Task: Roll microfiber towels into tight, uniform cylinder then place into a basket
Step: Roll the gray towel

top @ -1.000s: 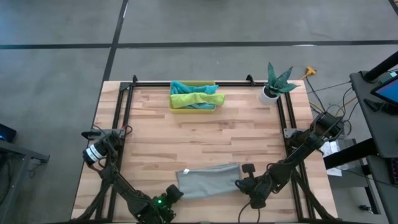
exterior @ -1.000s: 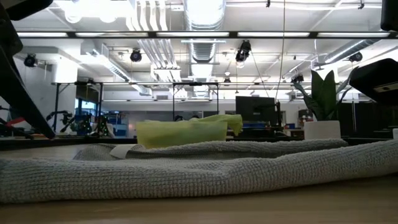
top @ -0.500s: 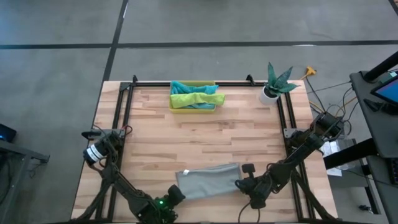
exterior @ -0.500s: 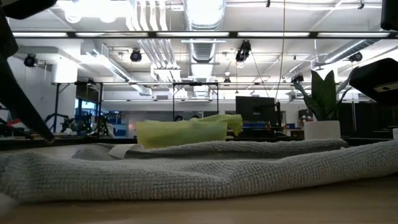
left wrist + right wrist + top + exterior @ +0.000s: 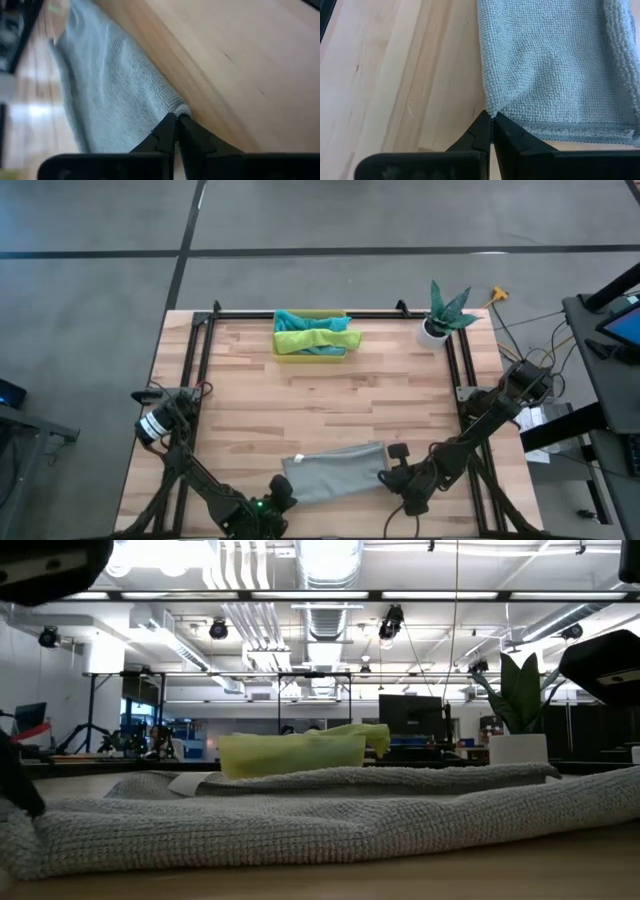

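Note:
A grey microfiber towel (image 5: 335, 471) lies flat on the wooden table near its front edge, its long side running left to right. My left gripper (image 5: 284, 496) is at the towel's near left corner, shut on it. My right gripper (image 5: 388, 476) is at the near right corner, also shut on it. At the middle of the far edge stands the yellow basket (image 5: 282, 351), with a teal towel (image 5: 296, 319) and a lime green towel (image 5: 312, 338) inside. My left gripper pinches the towel's near left corner (image 5: 183, 109) between its two fingertips (image 5: 168, 126). It comes slanting down from the table's near left. The rest of the towel lies on the table. My right gripper pinches the towel's near right corner (image 5: 492, 112) between its two fingertips (image 5: 482, 125), slanting down from the near right. The cloth puckers slightly toward the tips, and the rest lies flat on the table.
A white pot with a green plant (image 5: 440, 320) stands at the far right corner. A black rail frame (image 5: 300, 313) runs along the table's far, left and right edges. Bare wood (image 5: 320, 405) lies between the grey towel and the basket.
My left gripper has rolled at the towel's near left corner and shut on it. The towel's left end has bunched up a little there, and the rest has stayed in place. My right gripper has kept still.

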Motion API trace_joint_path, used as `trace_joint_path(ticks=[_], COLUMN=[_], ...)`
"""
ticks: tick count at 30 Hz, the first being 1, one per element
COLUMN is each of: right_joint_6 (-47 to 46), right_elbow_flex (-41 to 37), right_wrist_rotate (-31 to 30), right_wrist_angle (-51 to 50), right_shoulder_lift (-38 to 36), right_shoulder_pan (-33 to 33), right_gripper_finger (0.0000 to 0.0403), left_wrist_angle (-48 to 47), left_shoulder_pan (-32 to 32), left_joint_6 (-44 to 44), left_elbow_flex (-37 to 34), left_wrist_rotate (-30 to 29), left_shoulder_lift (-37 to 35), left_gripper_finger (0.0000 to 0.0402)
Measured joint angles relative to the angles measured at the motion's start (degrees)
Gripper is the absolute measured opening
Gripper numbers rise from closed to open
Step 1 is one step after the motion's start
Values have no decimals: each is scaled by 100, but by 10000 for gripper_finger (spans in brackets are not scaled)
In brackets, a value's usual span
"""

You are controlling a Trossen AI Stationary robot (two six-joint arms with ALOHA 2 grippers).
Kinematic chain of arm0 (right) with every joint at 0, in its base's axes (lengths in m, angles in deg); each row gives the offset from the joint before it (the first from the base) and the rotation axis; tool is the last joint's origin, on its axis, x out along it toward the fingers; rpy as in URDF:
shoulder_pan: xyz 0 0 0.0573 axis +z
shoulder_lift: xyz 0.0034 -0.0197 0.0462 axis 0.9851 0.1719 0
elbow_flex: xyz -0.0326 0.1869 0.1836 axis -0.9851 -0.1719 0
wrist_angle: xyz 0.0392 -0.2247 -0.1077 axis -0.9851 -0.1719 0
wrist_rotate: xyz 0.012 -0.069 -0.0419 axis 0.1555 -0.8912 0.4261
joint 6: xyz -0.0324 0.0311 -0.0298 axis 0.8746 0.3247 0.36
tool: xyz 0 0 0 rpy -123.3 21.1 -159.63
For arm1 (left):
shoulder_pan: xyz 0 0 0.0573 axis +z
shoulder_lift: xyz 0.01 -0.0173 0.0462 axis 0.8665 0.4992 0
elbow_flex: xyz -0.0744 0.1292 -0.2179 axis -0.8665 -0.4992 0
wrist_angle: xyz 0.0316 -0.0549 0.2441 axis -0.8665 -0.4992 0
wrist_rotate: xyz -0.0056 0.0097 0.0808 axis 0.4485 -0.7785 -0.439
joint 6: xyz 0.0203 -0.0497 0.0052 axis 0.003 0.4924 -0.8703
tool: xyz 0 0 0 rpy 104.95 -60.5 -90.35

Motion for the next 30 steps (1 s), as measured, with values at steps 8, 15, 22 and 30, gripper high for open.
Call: trace_joint_path(ticks=[8, 15, 22, 30], right_joint_6=[-16, -14, -68, -284], right_elbow_flex=[116, 258, 268, 231], right_wrist_rotate=[612, 732, 736, 676], right_wrist_angle=[10, 11, 6, -3], right_shoulder_lift=[-51, -66, -69, -69], right_shoulder_pan=[128, 304, 304, 326], right_gripper_finger=[9, 9, 9, 9], left_wrist_angle=[114, 170, 460, 833], left_shoulder_pan=[-82, -94, -155, -159], left_joint_6=[1071, 1859, 2154, 2583], left_elbow_flex=[2, -23, -39, -93], left_wrist_rotate=[-177, -642, -1254, -1168], left_shoulder_lift=[11, -10, -75, -156], left_gripper_finger=[0, 0, 0, 0])
